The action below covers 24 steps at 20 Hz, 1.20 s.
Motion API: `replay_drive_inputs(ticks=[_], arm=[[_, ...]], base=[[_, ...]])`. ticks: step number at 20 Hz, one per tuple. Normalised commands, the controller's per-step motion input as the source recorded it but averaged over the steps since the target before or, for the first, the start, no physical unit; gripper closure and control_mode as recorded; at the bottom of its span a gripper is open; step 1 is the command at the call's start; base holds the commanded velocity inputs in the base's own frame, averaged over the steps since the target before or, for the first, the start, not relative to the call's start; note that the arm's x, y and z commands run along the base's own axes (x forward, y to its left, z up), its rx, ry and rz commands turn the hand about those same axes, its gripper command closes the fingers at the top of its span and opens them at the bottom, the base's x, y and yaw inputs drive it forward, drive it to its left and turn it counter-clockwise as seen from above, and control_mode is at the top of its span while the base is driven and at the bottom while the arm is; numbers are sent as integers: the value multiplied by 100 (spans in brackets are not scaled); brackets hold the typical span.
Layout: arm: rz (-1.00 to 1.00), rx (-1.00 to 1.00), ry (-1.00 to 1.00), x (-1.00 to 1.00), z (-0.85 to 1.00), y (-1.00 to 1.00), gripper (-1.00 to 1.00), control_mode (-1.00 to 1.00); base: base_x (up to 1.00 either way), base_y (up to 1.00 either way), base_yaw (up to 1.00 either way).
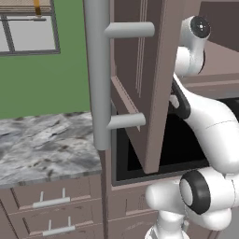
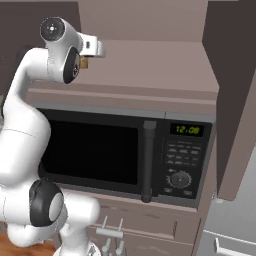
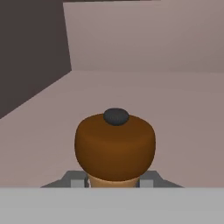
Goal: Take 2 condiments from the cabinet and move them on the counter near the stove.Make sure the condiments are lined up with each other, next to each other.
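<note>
The condiment bottle is showing smooth brown wood with a matt dark knob. The counter is looking like polished veined marble, the cabinet matt wood.

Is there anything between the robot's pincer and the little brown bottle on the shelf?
No, nothing is between them. The pincer is shut on the brown condiment bottle, with a finger on each side of its narrow body below the rounded top, inside the cabinet niche.

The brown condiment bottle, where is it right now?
In the hand view the brown condiment bottle stands on the cabinet shelf, centred between the tool's fingers; the right base view shows it above the microwave.
</note>
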Motion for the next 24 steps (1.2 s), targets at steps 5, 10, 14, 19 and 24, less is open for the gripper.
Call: replay_drive_inputs(ticks=[5,10,14,19,24], arm=[[0,2,-9,-100,0,-17,100,-100],[0,0,-3,-100,5,-33,100,-100],[0,0,1,-100,16,-30,100,-100],[0,0,0,-100,-1,-16,100,-100],[0,1,0,-100,-19,0,100,-100]], base=[[0,0,0],[0,0,0],[0,0,0],[0,0,0],[0,0,0]])
